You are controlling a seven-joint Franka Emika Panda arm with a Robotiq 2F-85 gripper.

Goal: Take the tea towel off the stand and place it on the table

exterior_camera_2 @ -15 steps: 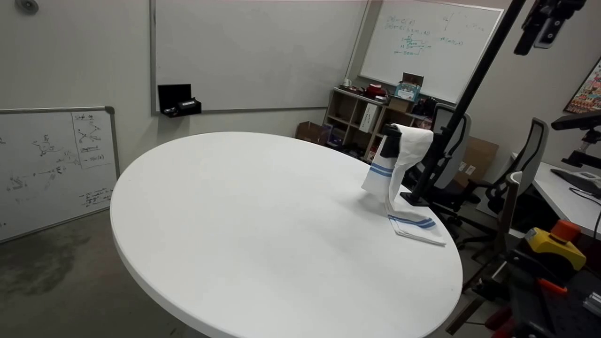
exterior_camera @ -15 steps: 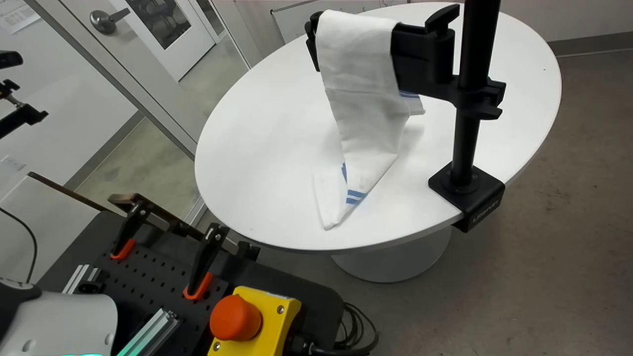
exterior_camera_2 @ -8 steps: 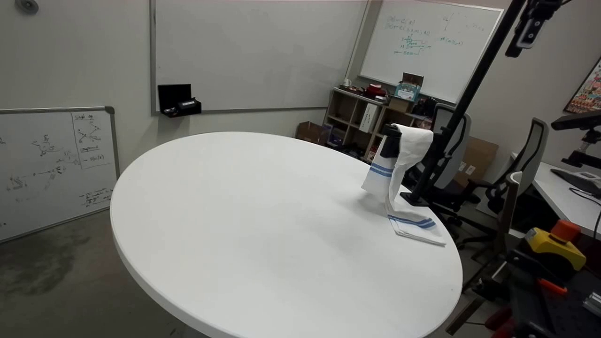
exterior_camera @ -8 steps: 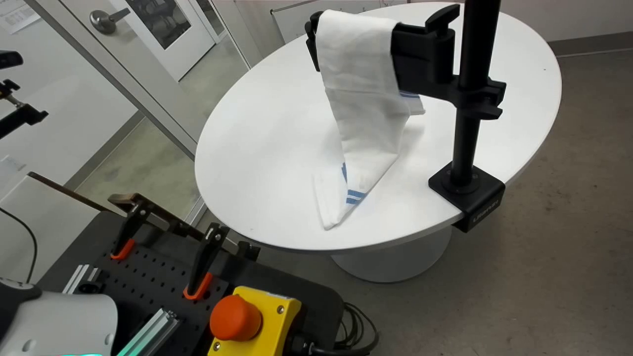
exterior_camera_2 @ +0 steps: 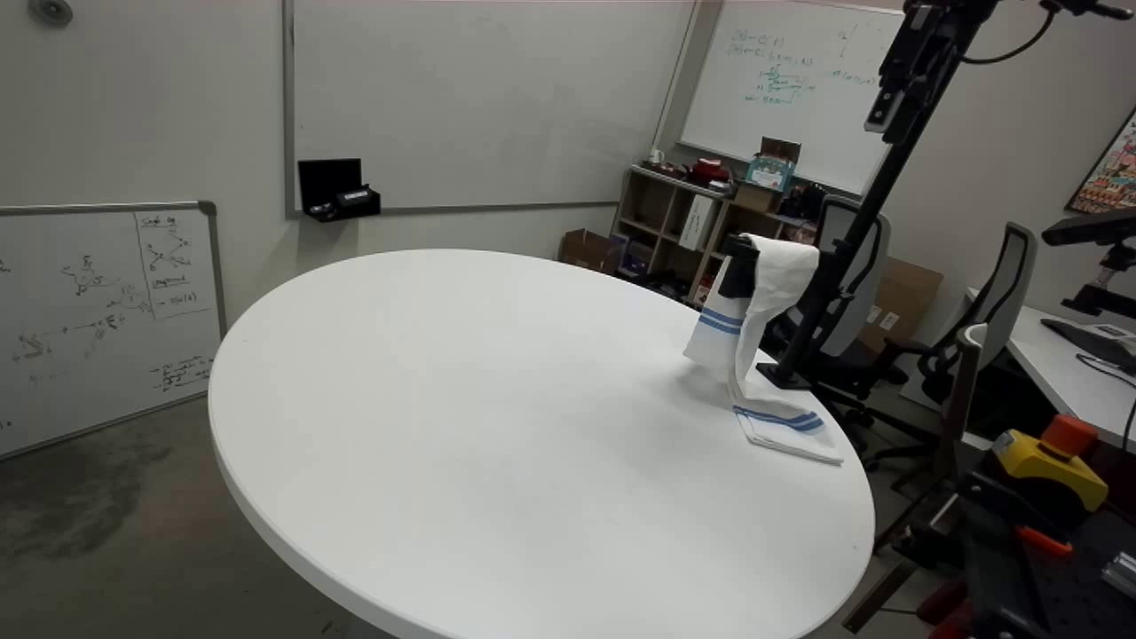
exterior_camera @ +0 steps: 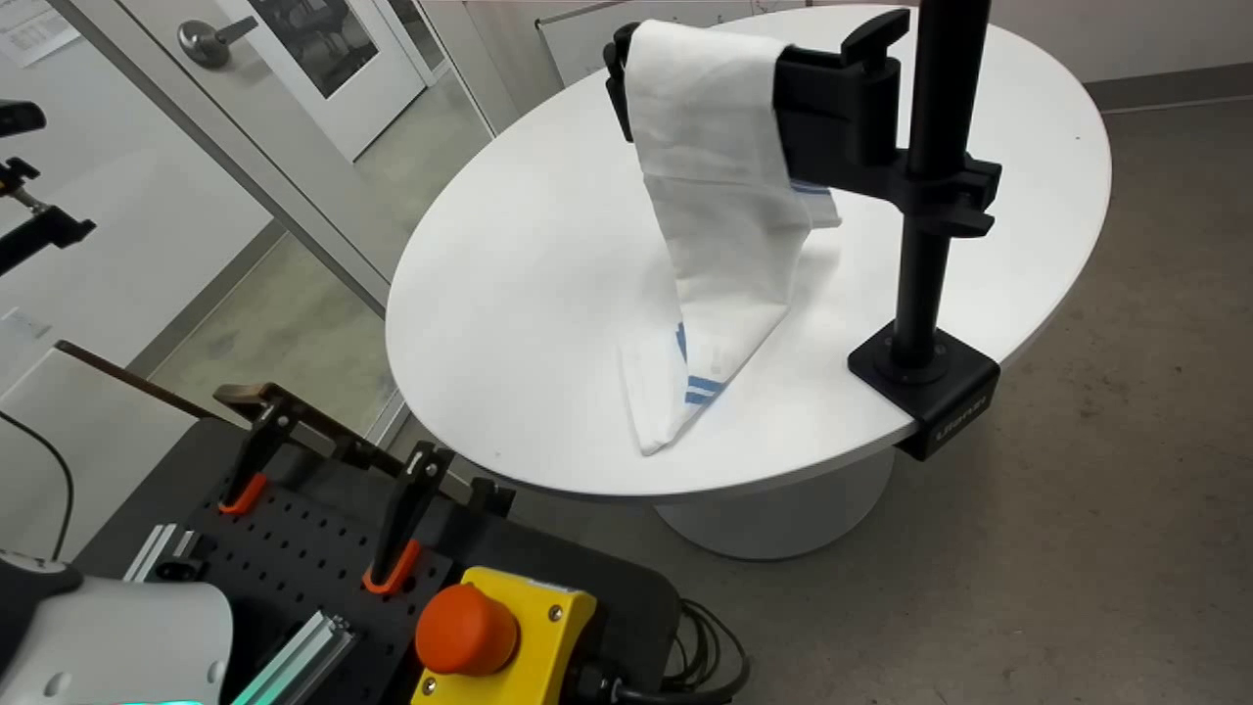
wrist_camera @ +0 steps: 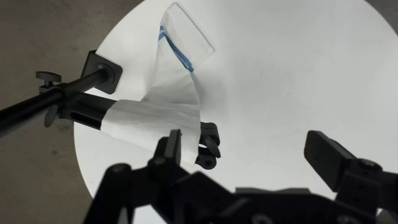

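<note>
While the towel [exterior_camera: 724, 225] hangs on the stand [exterior_camera: 925, 279], the gripper [wrist_camera: 244, 140] hovers unloaded

Because its base [exterior_camera: 925, 382] clamps the rim of the table [exterior_camera: 509, 294], right of centre in an exterior view, the stand can carry its bar [exterior_camera: 832, 117] out over the white top. The towel is folded across that bar: one striped end bends down onto the table, while the shorter end hangs on the far side. Drape alone seems to hold it; the joint [wrist_camera: 210, 132] at the bar's free end may stop it sliding off.

At the upper right of an exterior view, the gripper [exterior_camera_2: 890, 124] is above the towel and apart from it. Its fingers [wrist_camera: 325, 158] are released, spread wide with no cloth between them, presumably to pass either side of the fold. Since their gap lies mostly right of the towel in the wrist view, a shift left seems needed before grasping.
</note>
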